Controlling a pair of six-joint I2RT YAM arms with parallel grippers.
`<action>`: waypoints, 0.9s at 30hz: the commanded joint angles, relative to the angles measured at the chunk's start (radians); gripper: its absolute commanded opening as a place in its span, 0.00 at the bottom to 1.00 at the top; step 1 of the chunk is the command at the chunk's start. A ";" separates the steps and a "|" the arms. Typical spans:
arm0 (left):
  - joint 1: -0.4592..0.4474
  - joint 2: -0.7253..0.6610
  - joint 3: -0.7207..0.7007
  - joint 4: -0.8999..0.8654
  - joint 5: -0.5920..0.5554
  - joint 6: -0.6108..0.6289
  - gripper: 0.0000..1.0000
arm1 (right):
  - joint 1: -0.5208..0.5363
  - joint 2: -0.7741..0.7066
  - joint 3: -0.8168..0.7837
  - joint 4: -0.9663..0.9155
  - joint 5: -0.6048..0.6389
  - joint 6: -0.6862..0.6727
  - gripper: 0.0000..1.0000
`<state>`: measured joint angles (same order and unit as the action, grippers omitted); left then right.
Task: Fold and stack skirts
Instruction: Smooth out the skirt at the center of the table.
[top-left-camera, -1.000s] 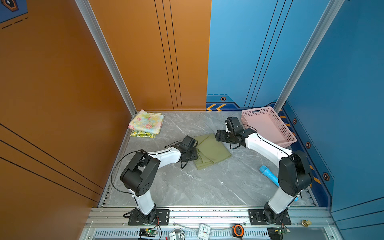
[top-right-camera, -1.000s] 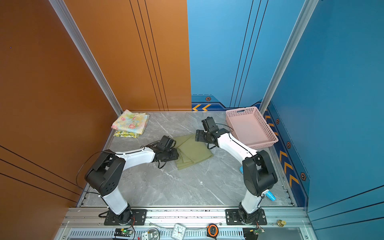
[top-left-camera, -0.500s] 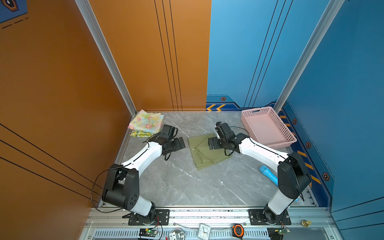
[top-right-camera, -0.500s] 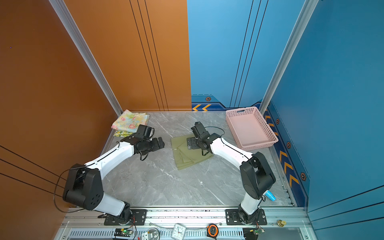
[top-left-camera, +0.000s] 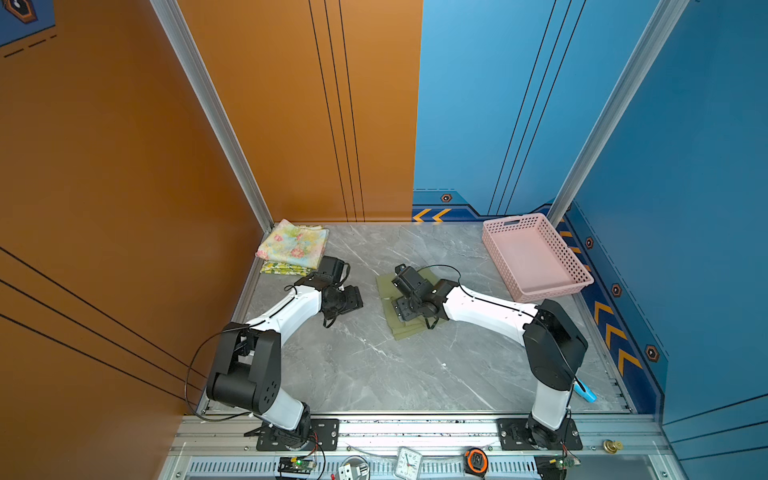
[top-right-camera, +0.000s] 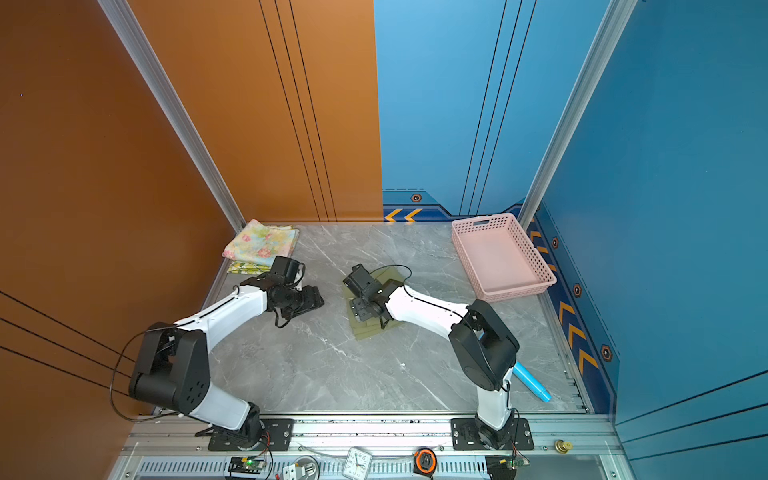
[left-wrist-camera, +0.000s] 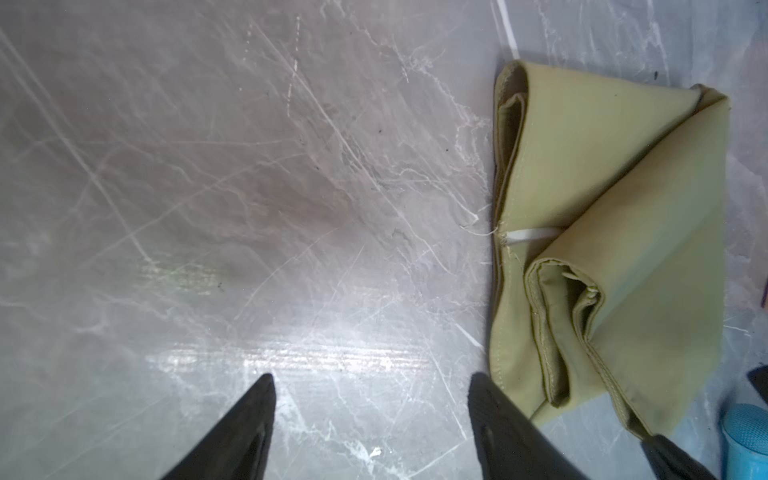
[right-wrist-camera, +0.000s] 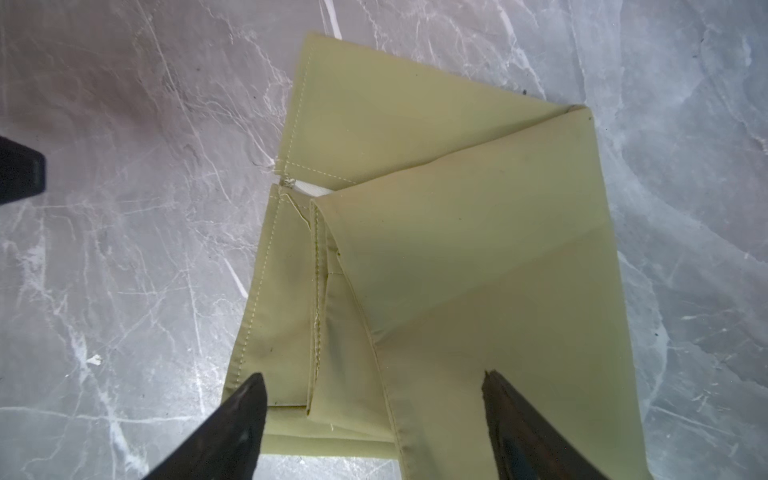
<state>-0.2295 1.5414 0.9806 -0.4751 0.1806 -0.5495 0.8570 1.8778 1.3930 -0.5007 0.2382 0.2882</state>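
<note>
The olive green skirt (top-left-camera: 400, 329) (top-right-camera: 365, 331) lies folded into a narrow pile mid-table. My right gripper (top-left-camera: 401, 309) (right-wrist-camera: 374, 376) hovers over it, open, with cloth (right-wrist-camera: 457, 249) below the jaws and nothing between them. My left gripper (top-left-camera: 352, 297) (left-wrist-camera: 372, 378) is open above bare marble, with the olive skirt (left-wrist-camera: 602, 208) off to one side of it. The pastel flowered skirt (top-left-camera: 293, 243) (top-right-camera: 262, 243) lies folded on the lemon-print skirt (top-left-camera: 284, 269) (top-right-camera: 245, 268) in the back left corner.
A pink perforated basket (top-left-camera: 536, 257) (top-right-camera: 500, 257) stands at the back right. A blue tube (top-left-camera: 586, 391) (top-right-camera: 534, 384) lies near the right arm's base. Orange and blue walls close in the table (top-left-camera: 374, 374) on three sides.
The left gripper let go of the olive skirt and pulled back left toward the stack. The right gripper moved left and back over the skirt, which now lies folded narrower.
</note>
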 joint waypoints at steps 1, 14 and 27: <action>-0.003 0.009 -0.014 0.031 0.034 -0.006 0.71 | 0.000 0.034 0.038 -0.067 0.064 -0.029 0.74; -0.010 0.043 -0.008 0.053 0.053 -0.021 0.64 | -0.014 0.258 0.219 -0.075 0.083 -0.040 0.53; -0.022 0.074 0.004 0.054 0.079 -0.013 0.47 | -0.052 0.278 0.329 -0.095 0.055 0.007 0.00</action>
<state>-0.2382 1.5993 0.9806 -0.4149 0.2367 -0.5709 0.8192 2.1960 1.6871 -0.5549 0.3138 0.2703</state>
